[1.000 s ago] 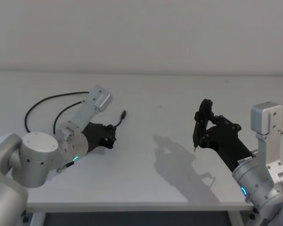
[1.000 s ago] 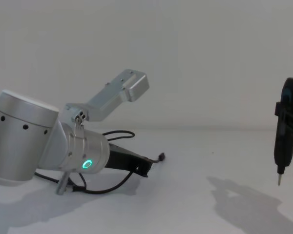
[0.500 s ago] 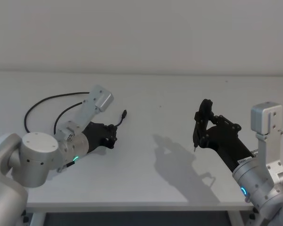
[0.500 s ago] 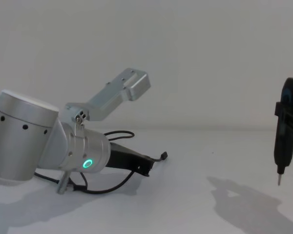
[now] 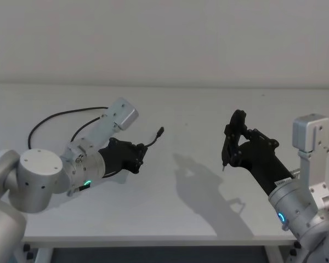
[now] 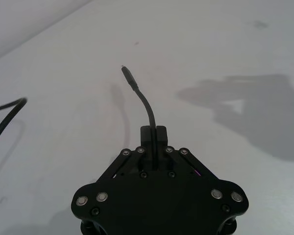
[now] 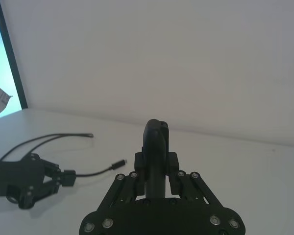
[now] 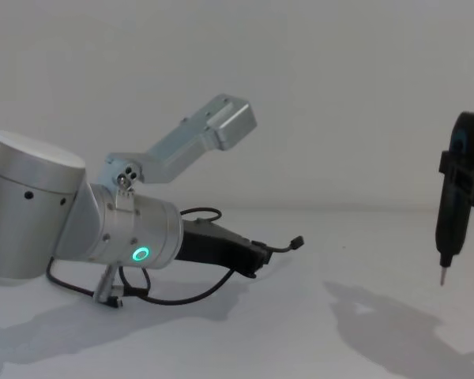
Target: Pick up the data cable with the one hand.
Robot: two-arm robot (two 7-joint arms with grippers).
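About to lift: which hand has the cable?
The left hand. It is shut on the cable just behind the plug, which sticks out past it. The right hand hangs off to the right, well apart from the cable.

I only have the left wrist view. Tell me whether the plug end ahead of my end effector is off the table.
Observer: Yes; chest view shows the plug end of the data cable above the table, past the left end effector shut on it.
Operator: Report the rest of the cable.
Observer: Head view: it loops away leftward over the table.
Operator: Locate the other end effector.
Observer: The right end effector hovers well to the right, shut on a pin-tipped black tool.
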